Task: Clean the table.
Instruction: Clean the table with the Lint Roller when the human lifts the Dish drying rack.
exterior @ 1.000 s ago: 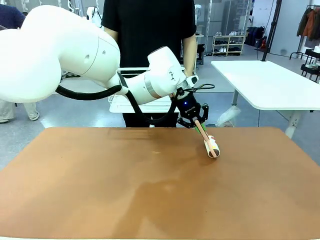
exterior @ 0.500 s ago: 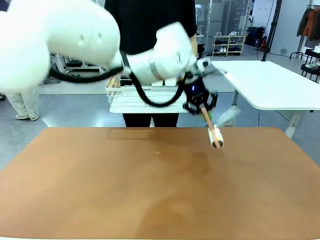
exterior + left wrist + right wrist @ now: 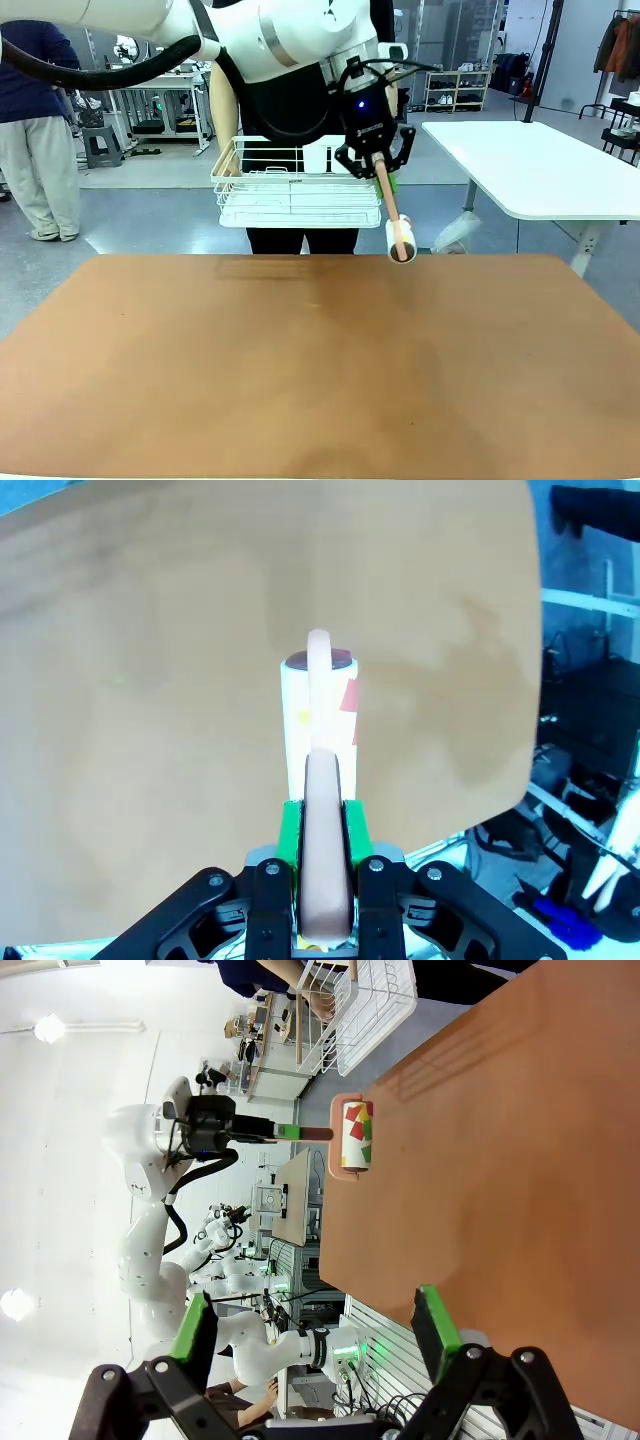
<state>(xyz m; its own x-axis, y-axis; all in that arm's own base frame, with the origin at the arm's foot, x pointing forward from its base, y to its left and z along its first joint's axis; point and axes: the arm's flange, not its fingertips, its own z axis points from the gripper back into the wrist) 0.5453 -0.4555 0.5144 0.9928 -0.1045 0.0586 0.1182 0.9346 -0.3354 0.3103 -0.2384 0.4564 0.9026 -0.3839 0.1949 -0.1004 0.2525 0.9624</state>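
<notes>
Left tool [image 3: 376,158]: I saw it clamped on the lint roller [image 3: 401,240] by its handle.
Right tool [image 3: 315,1322]: I saw it spread wide, holding nothing.
Desk [image 3: 300,370]: lay below the left tool, not touching the roller.

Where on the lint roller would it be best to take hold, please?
Grip the lint roller by its slim pink handle, coming from the free end along its length, as the left hand does. The handle fits between the pads; the roll at the far end is wider.
</notes>
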